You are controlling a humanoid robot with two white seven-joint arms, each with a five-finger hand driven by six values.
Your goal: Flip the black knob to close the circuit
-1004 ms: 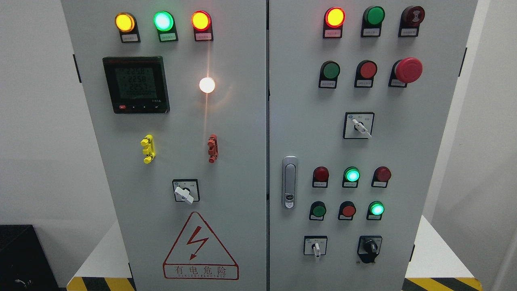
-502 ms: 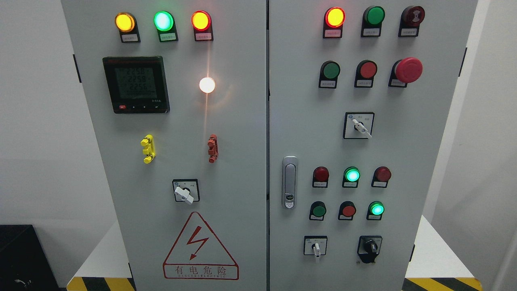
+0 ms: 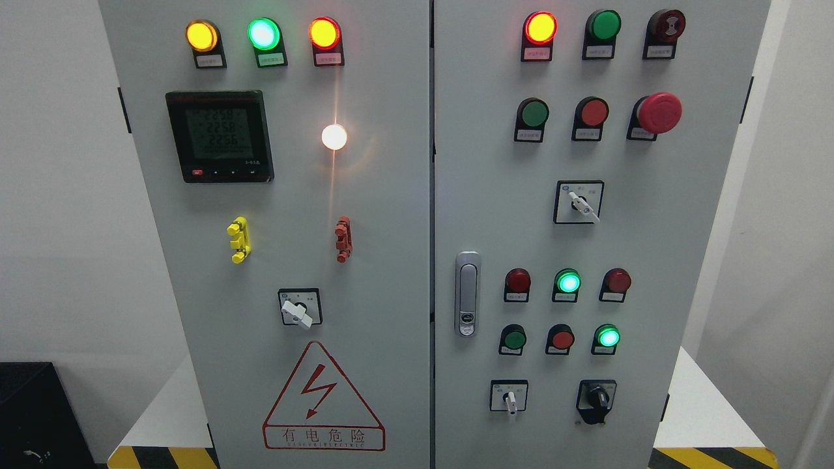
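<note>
We face a grey two-door cabinet (image 3: 391, 215) filling the frame centre, pale walls (image 3: 58, 215) at both edges, with the black knob (image 3: 596, 397) at lower right; hand state we cannot tell, none showing.

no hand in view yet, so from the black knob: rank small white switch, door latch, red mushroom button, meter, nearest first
From the black knob, lower right:
1. small white switch, just left of it
2. door latch, up and left
3. red mushroom button, high above
4. meter, upper left door
</note>
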